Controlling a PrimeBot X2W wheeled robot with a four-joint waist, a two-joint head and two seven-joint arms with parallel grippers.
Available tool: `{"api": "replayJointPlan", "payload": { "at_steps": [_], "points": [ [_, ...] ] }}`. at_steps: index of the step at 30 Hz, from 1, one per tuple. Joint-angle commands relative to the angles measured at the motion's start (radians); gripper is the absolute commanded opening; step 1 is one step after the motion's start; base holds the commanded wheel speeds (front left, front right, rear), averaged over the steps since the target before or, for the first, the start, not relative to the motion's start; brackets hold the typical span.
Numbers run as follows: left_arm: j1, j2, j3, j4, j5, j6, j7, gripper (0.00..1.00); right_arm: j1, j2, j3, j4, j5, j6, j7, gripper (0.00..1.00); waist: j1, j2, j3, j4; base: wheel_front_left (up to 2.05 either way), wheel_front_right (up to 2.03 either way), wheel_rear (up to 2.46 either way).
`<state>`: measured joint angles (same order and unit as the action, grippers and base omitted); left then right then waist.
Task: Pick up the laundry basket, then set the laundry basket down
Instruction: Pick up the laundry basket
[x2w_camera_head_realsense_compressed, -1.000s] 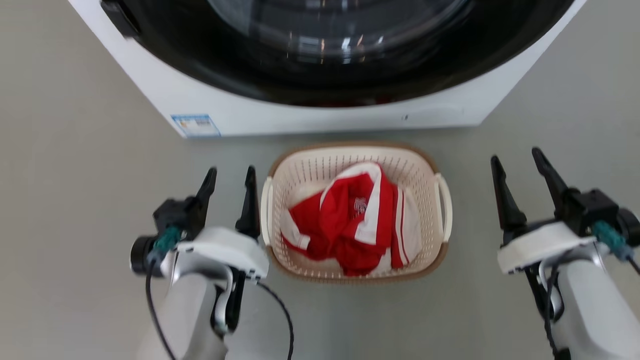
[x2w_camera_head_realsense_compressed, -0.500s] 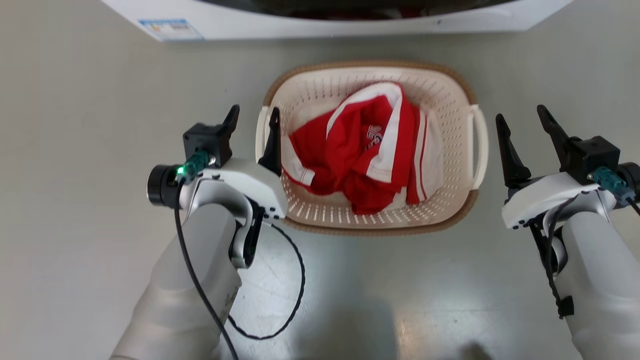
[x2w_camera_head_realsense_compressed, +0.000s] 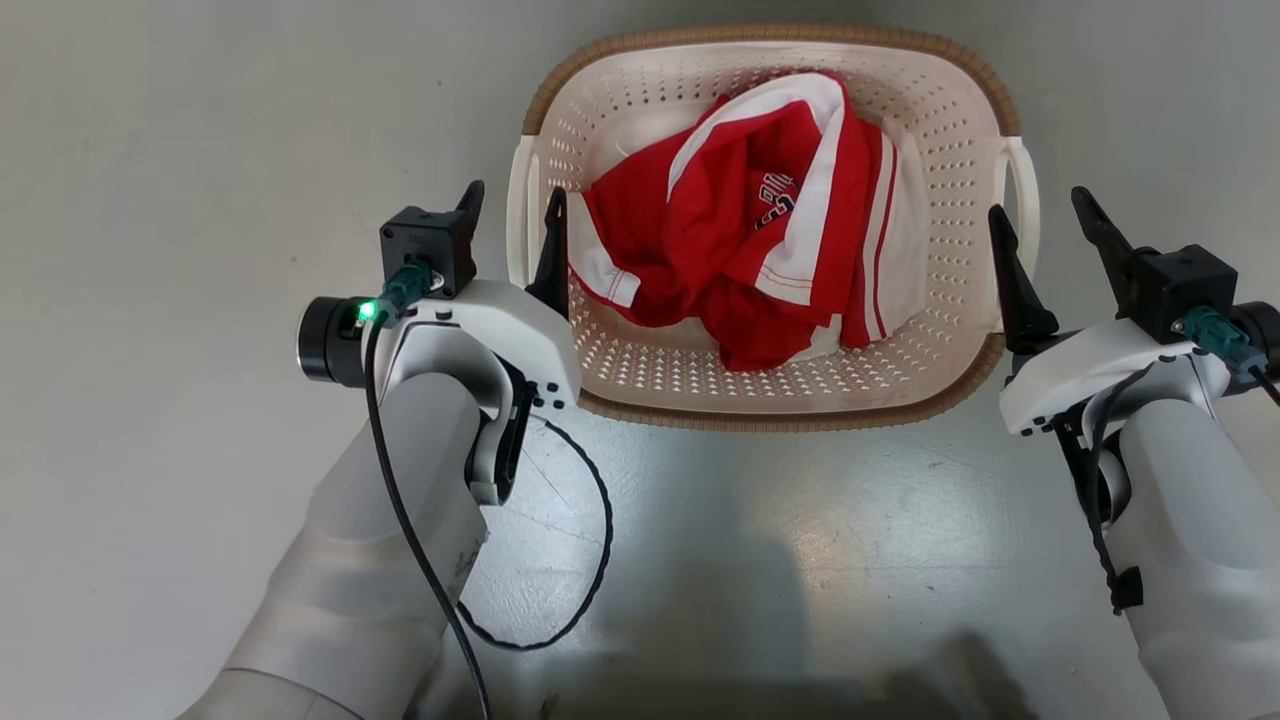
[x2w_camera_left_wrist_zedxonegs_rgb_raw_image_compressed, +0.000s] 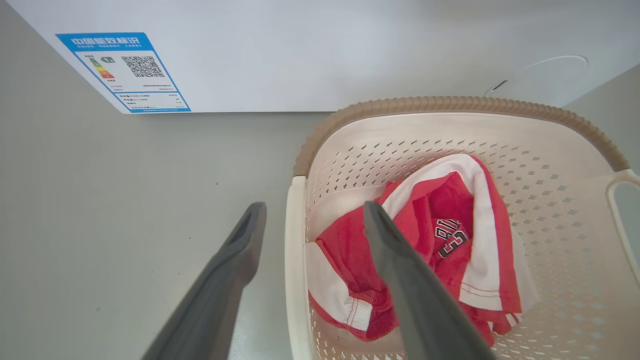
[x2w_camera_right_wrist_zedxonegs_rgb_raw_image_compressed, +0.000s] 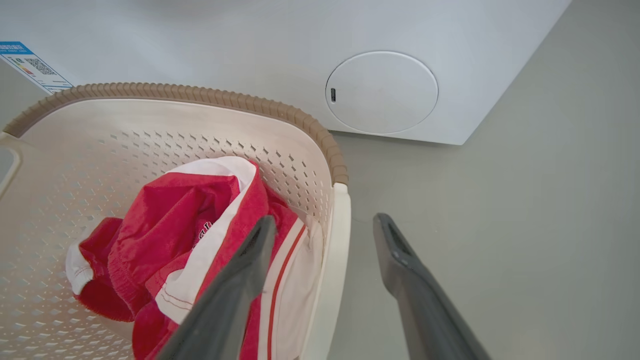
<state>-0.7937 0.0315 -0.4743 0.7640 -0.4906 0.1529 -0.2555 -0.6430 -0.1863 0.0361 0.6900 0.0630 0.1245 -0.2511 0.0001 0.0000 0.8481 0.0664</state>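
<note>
left gripper (x2w_camera_head_realsense_compressed: 515, 190): wide open, holds nothing, 1 finger on each side of the laundry basket's (x2w_camera_head_realsense_compressed: 780, 35) left handle (x2w_camera_head_realsense_compressed: 518, 230)
right gripper (x2w_camera_head_realsense_compressed: 1037, 201): wide open, empty, same at its right handle (x2w_camera_head_realsense_compressed: 1030, 170)
laundry basket: on the floor (x2w_camera_head_realsense_compressed: 150, 300), red shirt (x2w_camera_head_realsense_compressed: 740, 230) inside

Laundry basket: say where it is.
Cream perforated plastic laundry basket sits on the grey floor, head view top centre, between left gripper and right gripper, before the white washing machine.

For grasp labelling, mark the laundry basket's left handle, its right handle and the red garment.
left handle (x2w_camera_left_wrist_zedxonegs_rgb_raw_image_compressed: 295, 265), left wrist view, white loop's top edge.
right handle (x2w_camera_right_wrist_zedxonegs_rgb_raw_image_compressed: 334, 240), right wrist view, white loop's top edge.
red garment (x2w_camera_head_realsense_compressed: 715, 240), head view, red cloth near its middle.
</note>
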Motion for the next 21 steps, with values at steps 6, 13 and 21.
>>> {"api": "replayJointPlan", "payload": {
  "at_steps": [6, 13, 21],
  "points": [
    [-0.019, 0.019, 0.013, 0.011, -0.007, 0.018, -0.006, 1.0, -0.001, 0.01, 0.014, -0.009, 0.003, 0.006, -0.011, 1.0, 0.0, 0.0, 0.025, -0.003, 0.0, 0.0, 0.0],
    [-0.045, 0.019, 0.015, 0.023, -0.006, 0.02, -0.006, 1.0, -0.011, 0.003, 0.008, -0.013, 0.006, 0.006, -0.011, 1.0, 0.0, 0.0, 0.057, -0.003, 0.0, 0.0, 0.0],
    [-0.064, 0.019, -0.015, 0.04, -0.026, 0.026, -0.006, 1.0, -0.027, 0.014, -0.001, 0.012, 0.011, 0.006, -0.011, 1.0, 0.0, 0.0, 0.087, 0.003, 0.0, 0.0, 0.0]
  ]
}}
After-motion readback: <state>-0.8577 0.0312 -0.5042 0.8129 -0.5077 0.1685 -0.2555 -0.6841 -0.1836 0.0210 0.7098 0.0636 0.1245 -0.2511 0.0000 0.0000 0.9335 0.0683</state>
